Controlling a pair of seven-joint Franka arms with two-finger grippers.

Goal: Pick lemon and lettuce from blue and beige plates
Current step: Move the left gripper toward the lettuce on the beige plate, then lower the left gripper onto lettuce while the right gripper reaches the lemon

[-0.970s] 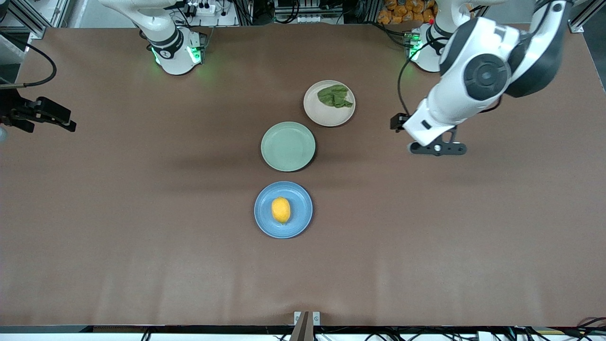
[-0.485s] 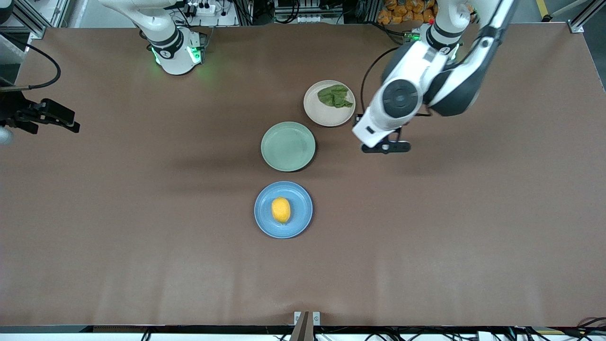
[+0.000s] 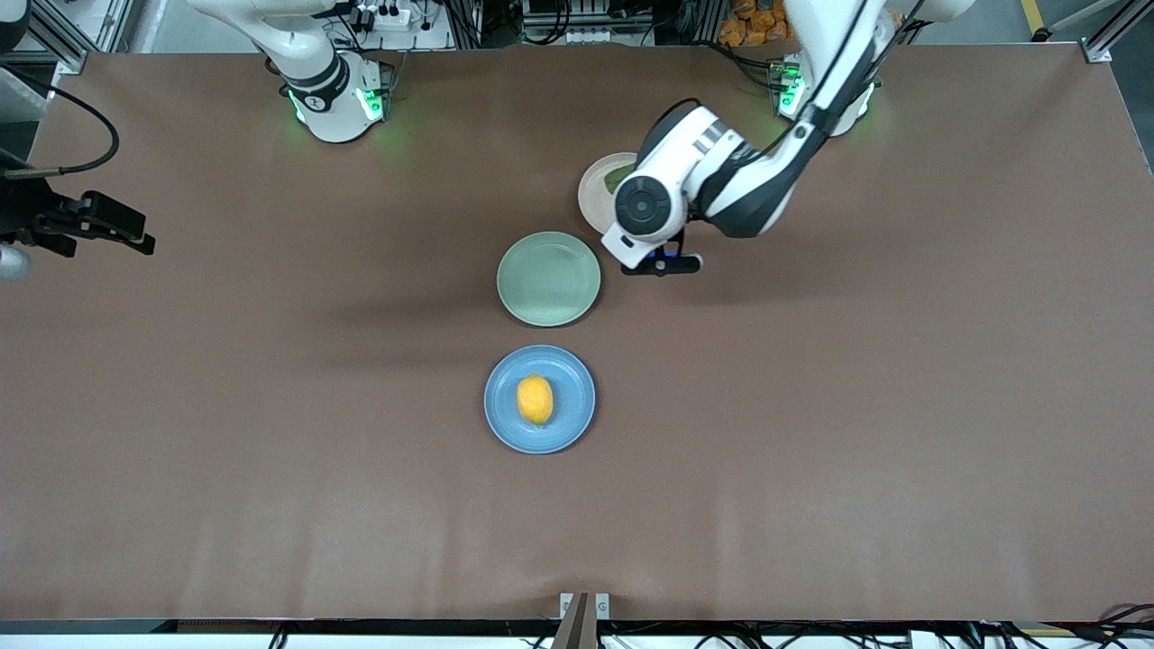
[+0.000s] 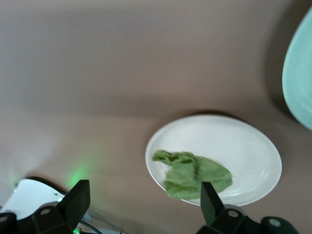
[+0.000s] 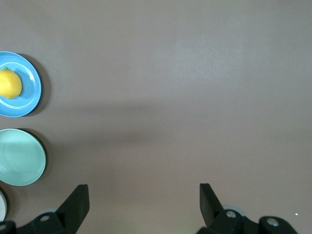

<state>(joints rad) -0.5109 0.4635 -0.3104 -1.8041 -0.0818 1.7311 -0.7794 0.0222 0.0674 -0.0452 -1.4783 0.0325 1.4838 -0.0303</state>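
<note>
Plates: three in mid-table — blue plate (image 3: 577,424), green plate (image 3: 548,278), beige plate (image 4: 243,146).
Lemon (image 3: 535,399): one, on blue plate.
Lettuce (image 4: 195,174): one leaf, on beige plate.
Left gripper (image 4: 141,204): fingers apart, over beige plate.
Right gripper (image 5: 141,204): fingers apart, waiting at right arm's table edge.

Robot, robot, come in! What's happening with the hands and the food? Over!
Left hand open over beige plate, lettuce untouched. Right hand open, waiting. Lemon on blue plate.

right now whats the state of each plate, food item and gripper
round blue plate: holds the lemon
yellow lemon: untouched
round green plate: empty
round beige plate: holds the lettuce
green lettuce leaf: not gripped
left gripper: open over the beige plate
right gripper: open, waiting
</note>
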